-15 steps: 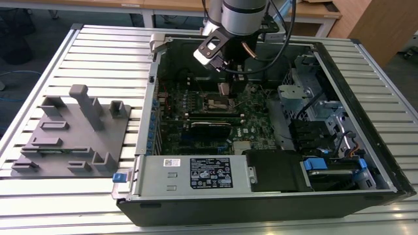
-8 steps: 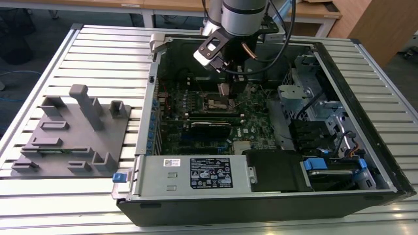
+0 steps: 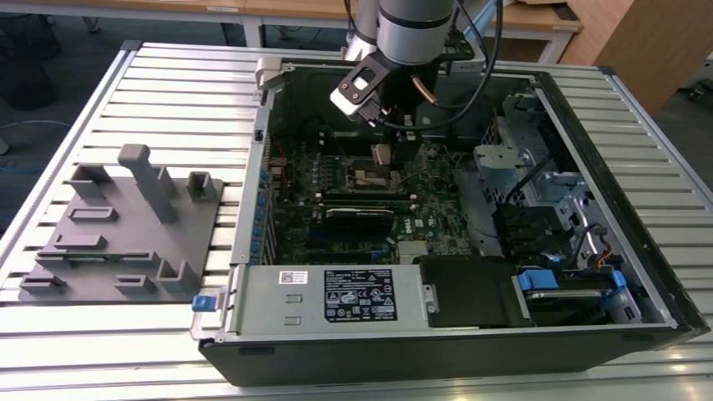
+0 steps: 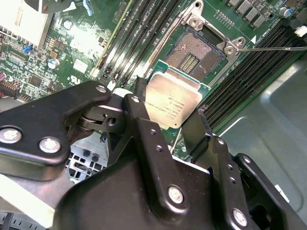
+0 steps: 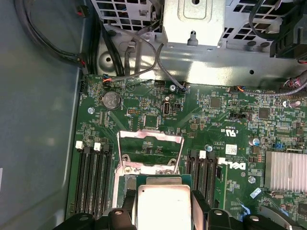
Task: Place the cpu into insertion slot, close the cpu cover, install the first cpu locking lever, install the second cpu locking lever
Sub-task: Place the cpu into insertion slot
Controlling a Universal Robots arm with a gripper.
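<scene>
I see my pincer [image 4: 169,114] clenched on the cpu [image 4: 173,98], 1 finger on each of 2 edges. The open insertion slot [image 4: 197,51] lies just past the fingertips. The cpu cover [image 5: 149,138] stands flipped up beyond them.

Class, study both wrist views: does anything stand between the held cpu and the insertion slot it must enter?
Nothing visible does. The hand grips the cpu close to the insertion slot, whose contacts lie bare. The cpu cover stands open, off the slot.
</scene>
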